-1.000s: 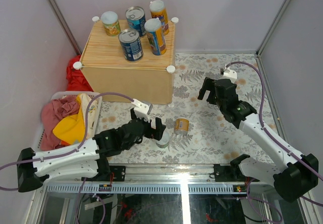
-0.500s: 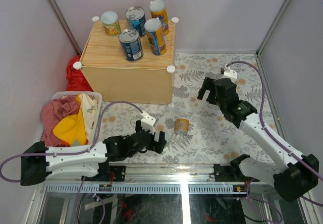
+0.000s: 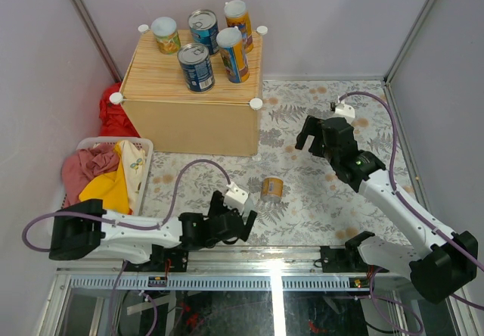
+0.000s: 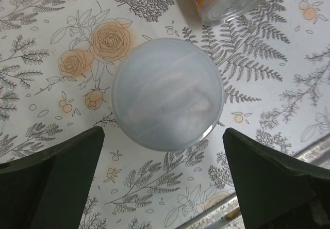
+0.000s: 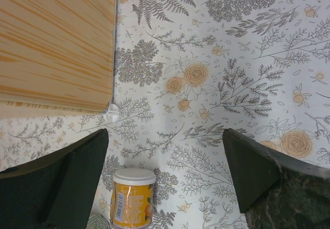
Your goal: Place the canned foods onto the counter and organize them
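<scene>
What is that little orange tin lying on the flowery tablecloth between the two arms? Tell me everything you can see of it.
The orange tin is a short cylinder with a yellow-orange printed label, a barcode on its side and a pale lid. It lies on its side on the floral cloth, in front of the wooden counter rather than on it. Nothing holds it. A pale-lidded tin stands close beside it, under the open left claw.
</scene>
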### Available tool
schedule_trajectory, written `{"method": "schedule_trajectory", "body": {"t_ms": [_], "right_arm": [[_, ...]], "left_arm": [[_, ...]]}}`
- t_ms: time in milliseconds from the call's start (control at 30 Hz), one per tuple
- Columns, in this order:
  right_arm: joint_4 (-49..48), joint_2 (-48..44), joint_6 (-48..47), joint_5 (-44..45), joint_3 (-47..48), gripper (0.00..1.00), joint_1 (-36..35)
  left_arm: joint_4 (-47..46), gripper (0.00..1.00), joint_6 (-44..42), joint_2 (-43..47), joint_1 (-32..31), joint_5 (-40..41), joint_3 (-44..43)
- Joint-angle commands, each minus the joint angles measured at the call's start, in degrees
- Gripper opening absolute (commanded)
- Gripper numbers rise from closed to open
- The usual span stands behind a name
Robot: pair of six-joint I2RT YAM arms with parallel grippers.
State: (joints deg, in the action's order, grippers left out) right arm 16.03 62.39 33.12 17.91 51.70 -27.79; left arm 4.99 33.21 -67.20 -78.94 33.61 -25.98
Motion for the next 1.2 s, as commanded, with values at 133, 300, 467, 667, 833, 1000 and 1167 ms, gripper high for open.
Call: {"method": "schedule_trajectory", "body": {"t_ms": [133,300,467,667,833,1000,1167], "right_arm": [[-2.32,-1.55,0.89,-1.49,-0.49,1.00,0.21],[-2.75,-1.74,1.03,-1.82,-1.11,1.00,0.21],[-3.28,-1.50,1.24,-2.47,-1.59,0.99,0.27],[-3.76,-1.07,1.40,-3.00,-1.65,0.99,0.25],[-3.69,-1.28,1.50,-3.11,-1.66,1.00,0.28],[-3.46,-1.65,1.46,-3.07,-1.61,0.99,0.28],[-3.10,-1.92,1.34,-3.08,-1.42,1.00,0.28]], "left_arm": [[-3.52,1.00,3.43,-7.99,-3.81,14.39,-4.78],[-5.81,1.00,4.57,-8.04,-4.21,14.45,-3.98],[-7.79,1.00,5.21,-5.94,-4.53,14.56,-2.31],[-10.24,0.96,5.02,-3.60,-4.64,14.56,-0.15],[-11.53,0.92,5.67,-5.67,-4.65,14.53,0.34],[-13.97,0.83,6.05,-9.22,-4.71,14.94,0.10],[-15.88,0.70,5.28,-8.91,-4.69,15.97,-0.07]]}}
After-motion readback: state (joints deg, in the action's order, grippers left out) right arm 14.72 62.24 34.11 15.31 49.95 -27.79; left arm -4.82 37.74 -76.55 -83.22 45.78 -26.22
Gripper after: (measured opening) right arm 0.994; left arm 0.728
